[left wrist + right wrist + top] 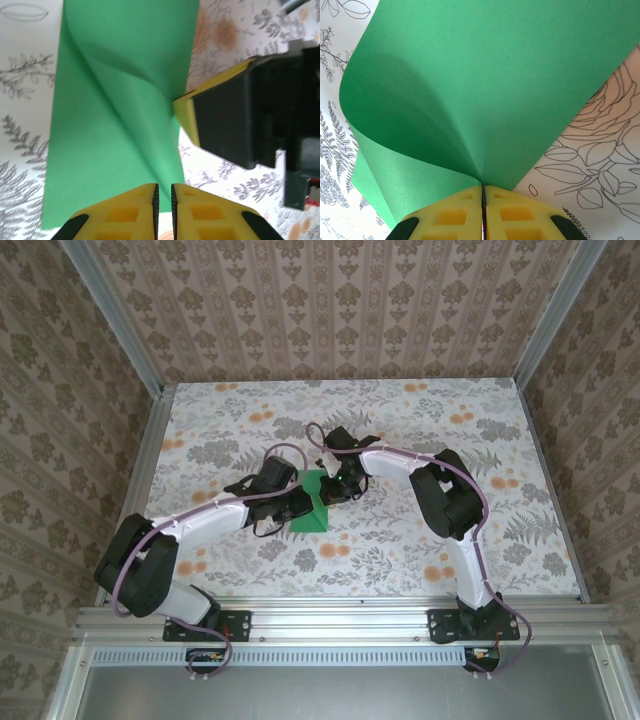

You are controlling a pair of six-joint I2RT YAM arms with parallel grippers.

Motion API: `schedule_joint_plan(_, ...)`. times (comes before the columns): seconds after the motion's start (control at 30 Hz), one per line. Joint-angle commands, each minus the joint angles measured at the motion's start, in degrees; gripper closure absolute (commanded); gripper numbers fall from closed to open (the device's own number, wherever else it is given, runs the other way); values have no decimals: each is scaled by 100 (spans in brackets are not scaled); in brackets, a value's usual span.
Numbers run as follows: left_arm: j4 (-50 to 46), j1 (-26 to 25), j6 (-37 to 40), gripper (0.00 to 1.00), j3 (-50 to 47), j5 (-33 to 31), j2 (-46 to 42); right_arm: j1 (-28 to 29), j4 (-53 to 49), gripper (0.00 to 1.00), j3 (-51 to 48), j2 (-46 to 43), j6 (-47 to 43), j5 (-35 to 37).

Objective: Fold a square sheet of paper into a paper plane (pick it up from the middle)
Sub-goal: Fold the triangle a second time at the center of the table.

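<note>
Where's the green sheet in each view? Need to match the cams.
Top external: green sheet at the table's centre, between the two wrists.
Left wrist: sheet centre-left, from the top edge almost to the bottom, with a diagonal curl.
Right wrist: sheet covers most of the frame, curling up from bottom centre.
Shared landmark: the right gripper, jaws shut on the sheet's edge. In the left wrist view it is the black-and-yellow block right of the sheet.

Square sheet of paper (311,517) rests on floral table (400,550).
</note>
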Motion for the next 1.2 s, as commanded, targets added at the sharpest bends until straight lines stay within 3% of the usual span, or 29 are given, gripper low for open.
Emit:
schedule_joint_plan(0.0, 547, 51, -216, 83, -29, 178, 135, 15, -285, 90, 38, 273, -75, 289)
schedule_joint_plan(0.43, 986, 134, -430, 92, 32, 204, 838, -29, -264, 90, 37, 324, 40, 236)
schedule_joint_plan(1.17, 965, 153, -484, 93, -96, 109, 1101, -56, -254, 91, 55, 368, 62, 253)
